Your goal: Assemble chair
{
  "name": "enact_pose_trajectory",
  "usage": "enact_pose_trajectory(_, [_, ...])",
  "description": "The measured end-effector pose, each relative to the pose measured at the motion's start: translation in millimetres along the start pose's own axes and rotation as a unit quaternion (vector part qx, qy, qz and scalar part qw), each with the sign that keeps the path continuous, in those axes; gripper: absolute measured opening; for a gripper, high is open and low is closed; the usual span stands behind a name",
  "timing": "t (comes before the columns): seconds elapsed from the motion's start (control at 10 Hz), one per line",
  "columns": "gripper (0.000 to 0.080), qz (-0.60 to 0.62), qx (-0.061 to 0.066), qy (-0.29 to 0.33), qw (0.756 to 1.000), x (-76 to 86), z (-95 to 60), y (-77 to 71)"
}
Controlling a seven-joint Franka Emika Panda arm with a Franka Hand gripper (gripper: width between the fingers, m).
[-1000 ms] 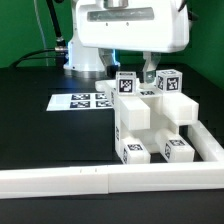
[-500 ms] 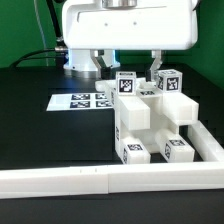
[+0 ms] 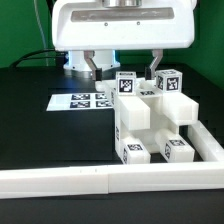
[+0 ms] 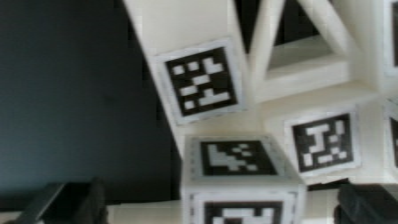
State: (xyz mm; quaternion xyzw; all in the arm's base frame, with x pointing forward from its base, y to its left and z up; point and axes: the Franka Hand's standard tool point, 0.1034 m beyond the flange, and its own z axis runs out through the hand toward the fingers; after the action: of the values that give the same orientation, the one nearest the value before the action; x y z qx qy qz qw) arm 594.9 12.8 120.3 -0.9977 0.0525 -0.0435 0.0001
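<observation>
The chair [image 3: 150, 115] stands partly built in the right half of the exterior view, a stack of chunky white blocks with black-and-white tags on its posts and front cubes. My gripper [image 3: 127, 66] hangs just above its rear posts, open and holding nothing. One finger [image 3: 97, 63] is to the left of the tagged posts and the other [image 3: 157, 64] is between them. In the wrist view, tagged faces of the chair [image 4: 205, 80] fill the picture. A tagged block sits between the two dark fingertips [image 4: 71, 205] of the gripper [image 4: 222, 207] without touching them.
The marker board [image 3: 85, 100] lies flat on the black table to the left of the chair. A long white border rail [image 3: 90, 181] runs along the front, and another stretch [image 3: 212, 143] runs up the right side, close to the chair. A green wall and cables are behind.
The gripper has stayed at the same height above the chair's rear posts and looms larger in the exterior view. Its jaws stay open, and the chair has not moved.
</observation>
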Motion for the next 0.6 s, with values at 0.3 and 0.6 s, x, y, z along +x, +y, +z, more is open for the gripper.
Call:
enact_pose_trajectory(0.3, [0.0649, -0.056, -0.005, 0.000, 0.998, 0.7, -0.2, 5.4])
enact_pose_trajectory(0.6, [0.0466, -0.055, -0.005, 0.000, 0.998, 0.7, -0.2, 5.4])
